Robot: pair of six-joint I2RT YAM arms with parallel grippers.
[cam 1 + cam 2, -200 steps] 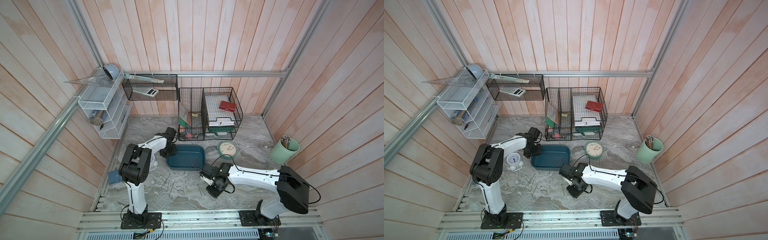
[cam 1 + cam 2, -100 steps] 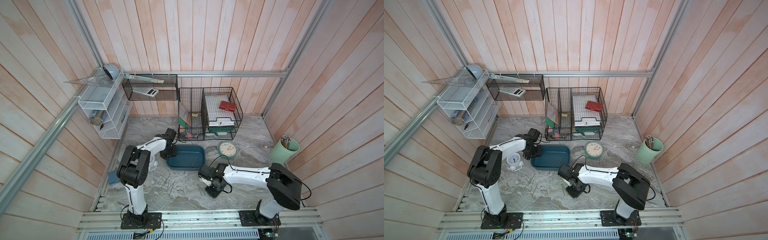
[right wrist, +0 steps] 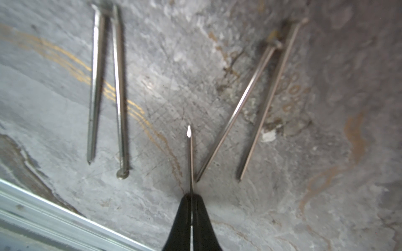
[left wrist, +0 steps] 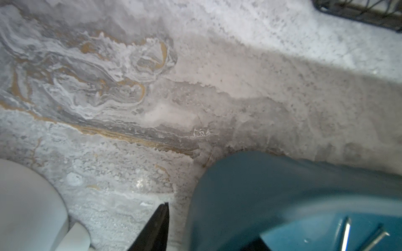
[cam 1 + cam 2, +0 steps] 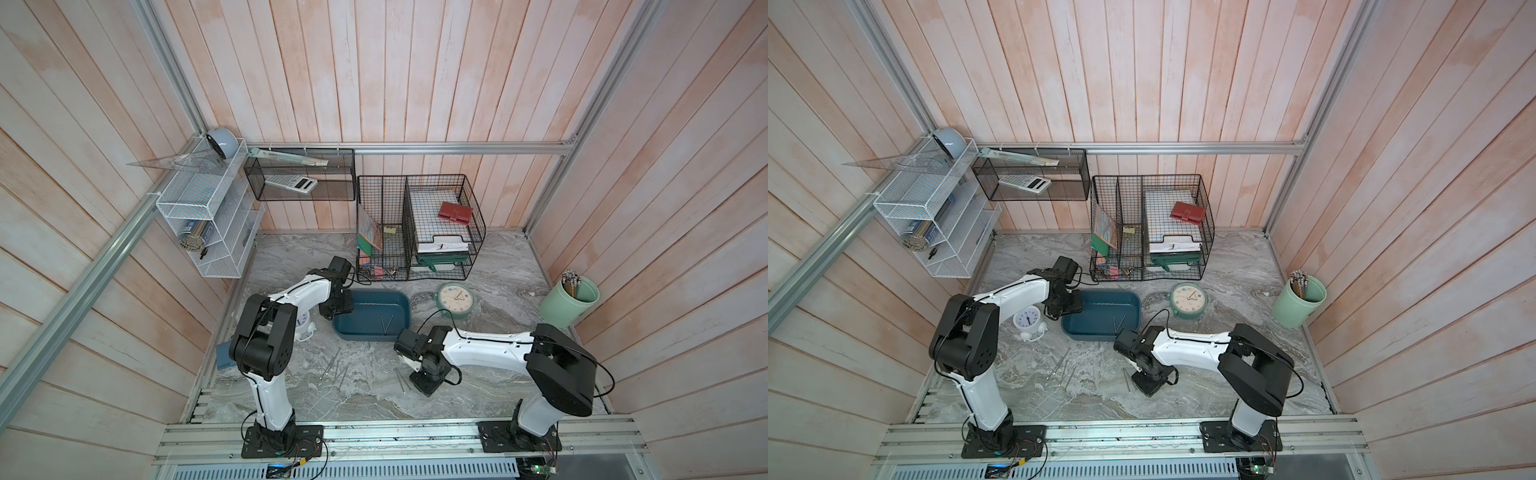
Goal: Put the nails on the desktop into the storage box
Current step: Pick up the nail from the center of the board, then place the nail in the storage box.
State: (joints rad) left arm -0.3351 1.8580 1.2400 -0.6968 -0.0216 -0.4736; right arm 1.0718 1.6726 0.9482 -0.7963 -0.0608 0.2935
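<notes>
One nail (image 3: 190,156) is pinched in the fully closed right tool (image 3: 191,198) over the counter (image 3: 185,65) — four more nails (image 3: 118,87) are seen lying there. The left tool (image 5: 339,308) is set at the box (image 5: 374,314) rim — grip unclear.

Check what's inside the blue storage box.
Two nails lie in a V on the storage box floor. The left gripper overhangs one end, hiding whatever lies beneath it.

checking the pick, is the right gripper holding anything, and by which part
A nail, pinched along its shank by the right gripper, pointed tip sticking out.
</notes>
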